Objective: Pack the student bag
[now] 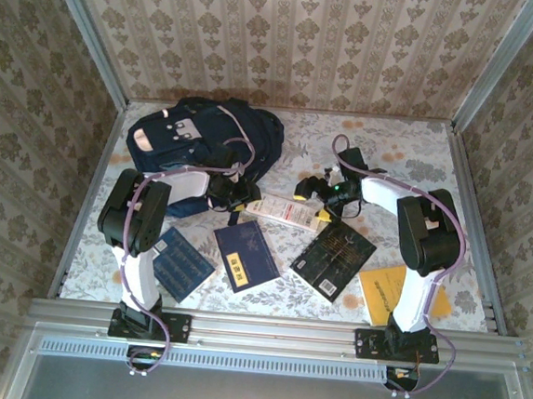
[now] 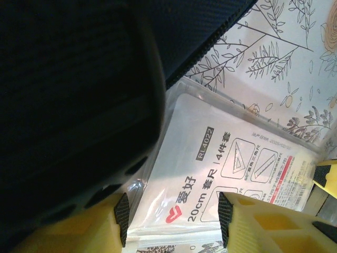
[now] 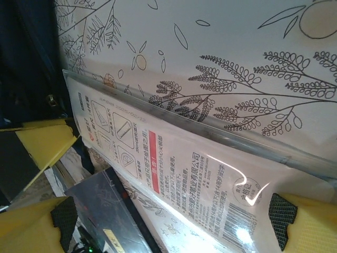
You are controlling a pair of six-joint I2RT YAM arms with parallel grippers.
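Because the student bag (image 1: 202, 138) fills my left wrist view as a dark blur, I cannot make out its opening or whether anything lies inside. It sits at the far left of the table (image 1: 411, 147), just beside my left pincer (image 1: 235, 195). That pincer's fingers (image 2: 122, 216) stand apart over one end of a clear ruler packet (image 1: 284, 210); whether they touch it I cannot tell. My right pincer (image 1: 306, 194) gapes wide above the packet's barcode end, gripping nothing. Nearer me lie a blue grid book (image 1: 184, 263), a navy book (image 1: 246, 254), a black book (image 1: 333, 258) and a yellow book (image 1: 385, 289) partly under my right arm.
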